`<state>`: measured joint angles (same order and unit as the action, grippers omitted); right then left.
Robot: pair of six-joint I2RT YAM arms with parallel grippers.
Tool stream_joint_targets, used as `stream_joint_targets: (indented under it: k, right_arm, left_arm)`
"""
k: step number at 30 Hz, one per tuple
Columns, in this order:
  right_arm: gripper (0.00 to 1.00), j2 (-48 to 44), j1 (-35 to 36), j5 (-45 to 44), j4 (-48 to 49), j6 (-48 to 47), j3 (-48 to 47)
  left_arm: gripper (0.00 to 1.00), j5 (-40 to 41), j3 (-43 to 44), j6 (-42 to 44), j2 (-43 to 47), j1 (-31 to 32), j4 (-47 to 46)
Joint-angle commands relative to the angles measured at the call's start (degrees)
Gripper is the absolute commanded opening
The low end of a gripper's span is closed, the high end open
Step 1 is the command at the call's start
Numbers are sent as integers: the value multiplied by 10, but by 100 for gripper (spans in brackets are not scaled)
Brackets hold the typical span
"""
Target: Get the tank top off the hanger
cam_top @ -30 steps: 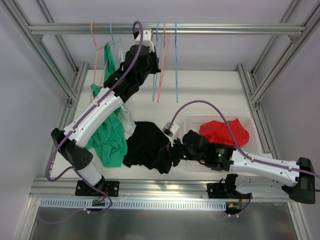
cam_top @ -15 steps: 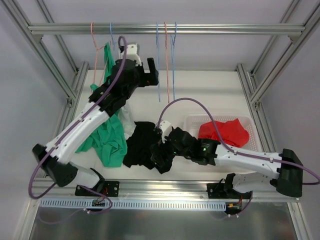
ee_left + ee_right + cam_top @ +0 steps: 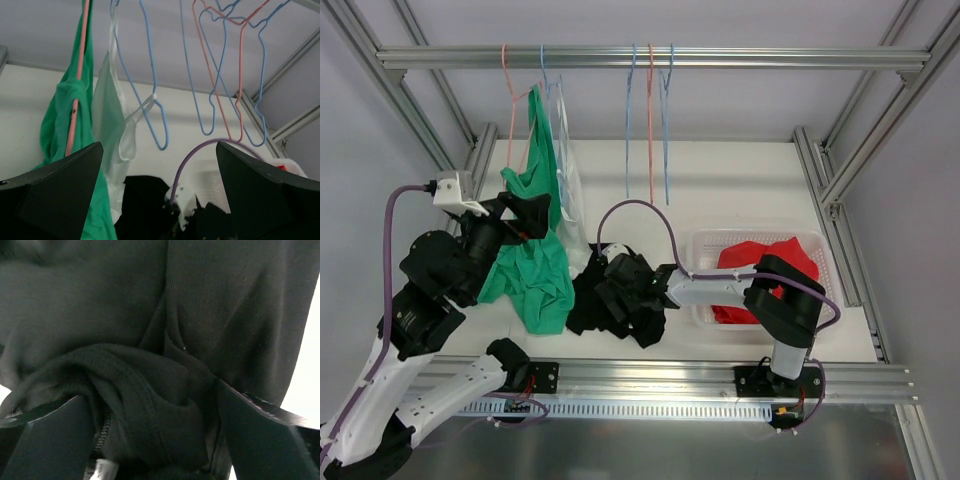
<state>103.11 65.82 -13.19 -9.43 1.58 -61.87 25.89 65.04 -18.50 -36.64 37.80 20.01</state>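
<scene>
On the table (image 3: 740, 190), right claw (image 3: 618, 288) spread over black garment (image 3: 582, 306), left claw (image 3: 526, 214) released.

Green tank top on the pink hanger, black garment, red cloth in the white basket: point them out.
Green tank top (image 3: 535, 278): top external view, lower body.
Black garment (image 3: 215, 305): right wrist view, flat upper fabric.
Red cloth (image 3: 745, 256): top external view, upper fold.

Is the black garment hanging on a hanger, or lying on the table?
Lying on the table: the black garment is a crumpled heap on the white table, apart from the hangers.
</scene>
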Motion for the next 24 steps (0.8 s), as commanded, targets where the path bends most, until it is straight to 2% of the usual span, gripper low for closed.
stream_joint_targets:
  k: [1, 2, 3, 4, 5, 6, 7, 9, 11, 16, 24]
  right_arm:
    - [95, 14, 7, -45, 16, 52, 19]
    - [89, 9, 10, -47, 35, 56, 50]
    - [65, -13, 12, -52, 43, 67, 66]
    - [50, -26, 21, -61, 53, 68, 81]
    - [39, -42, 26, -68, 62, 68, 107]
    - [10, -79, 32, -77, 61, 66, 118]
    - [0, -102, 45, -97, 60, 62, 128]
    - [0, -156, 55, -109, 55, 54, 156]
    - [0, -250, 68, -113, 37, 47, 165]
    - [0, -438, 70, -121, -37, 29, 156]
    - [0, -587, 70, -141, -129, -39, 63]
  left_arm:
    - [99, 30, -21, 22, 51, -2, 86]
    - [99, 38, -23, 24, 61, -2, 100]
    - [99, 40, -26, 25, 73, -2, 114]
    - [99, 40, -27, 25, 83, -2, 126]
    - [99, 38, -29, 29, 103, -2, 147]
    - [99, 30, -35, 32, 114, -2, 155]
    - [99, 29, -40, 36, 124, -2, 161]
    - [99, 36, -66, 49, 153, -2, 172]
    - [99, 51, -102, 49, 178, -2, 173]
    - [99, 56, -142, 30, 212, -2, 173]
    - [99, 58, -151, 37, 192, -2, 172]
